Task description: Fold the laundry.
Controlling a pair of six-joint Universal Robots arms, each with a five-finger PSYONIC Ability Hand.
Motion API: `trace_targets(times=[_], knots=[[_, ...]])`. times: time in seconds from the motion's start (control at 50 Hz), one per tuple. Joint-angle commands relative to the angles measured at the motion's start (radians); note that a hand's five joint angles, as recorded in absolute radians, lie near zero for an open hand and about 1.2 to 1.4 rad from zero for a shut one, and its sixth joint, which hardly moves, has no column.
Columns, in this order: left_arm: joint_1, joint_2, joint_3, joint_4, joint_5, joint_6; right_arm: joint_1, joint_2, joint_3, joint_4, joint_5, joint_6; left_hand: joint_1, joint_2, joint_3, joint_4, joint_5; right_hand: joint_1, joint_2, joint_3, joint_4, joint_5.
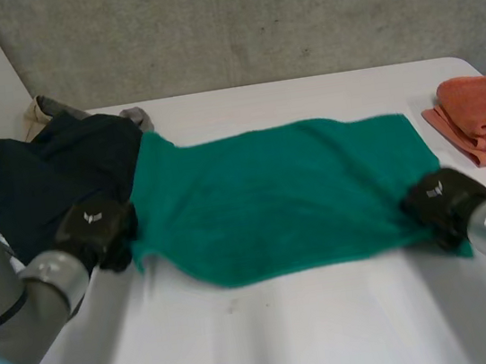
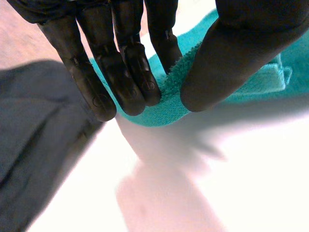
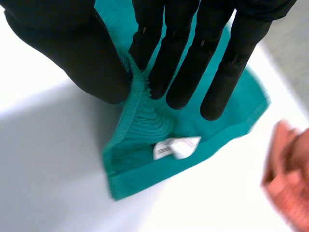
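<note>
A green towel (image 1: 281,196) lies stretched across the white table (image 1: 292,338) between my two hands. My left hand (image 1: 98,231) pinches the towel's near left corner (image 2: 169,104) between straight fingers (image 2: 130,72) and thumb. My right hand (image 1: 440,201) pinches the near right corner (image 3: 145,125) the same way, thumb against fingers (image 3: 183,72). A white label (image 3: 176,147) shows on the towel below the right hand's fingertips. The pinched corners are held a little above the table.
A heap of dark clothes (image 1: 43,178) lies at the table's left, right behind my left hand, with a beige piece (image 1: 43,110) at its back. A folded orange towel (image 1: 485,116) sits at the right edge. The front of the table is bare white.
</note>
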Motion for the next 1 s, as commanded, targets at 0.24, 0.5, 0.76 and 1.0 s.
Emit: trace_targets(times=[0.24,0.5,0.76,1.0], knots=[[0.035,0.116,-0.044,-0.232,0.004,0.22,-0.106,-0.111,0.021,0.188,-0.003,-0.229,0.3,0.198,0.201,0.196,0.227,0.261,0.217,0.202,0.198,0.226],[-0.016,-0.118,0.126,-0.064,-0.082,0.112,-0.112,0.087,-0.111,0.077,0.032,-0.048,0.3,0.198,0.201,0.196,0.227,0.261,0.217,0.202,0.198,0.226],[-0.037,-0.067,0.09,-0.069,-0.09,0.111,-0.175,0.09,-0.155,0.243,0.032,-0.046,0.3,0.198,0.201,0.196,0.227,-0.222,-0.266,-0.281,-0.285,-0.257],[-0.034,0.002,0.018,-0.079,-0.085,0.117,-0.227,0.086,-0.143,0.261,0.022,-0.114,0.3,0.198,0.201,0.196,0.227,0.261,0.217,0.202,0.198,0.226]])
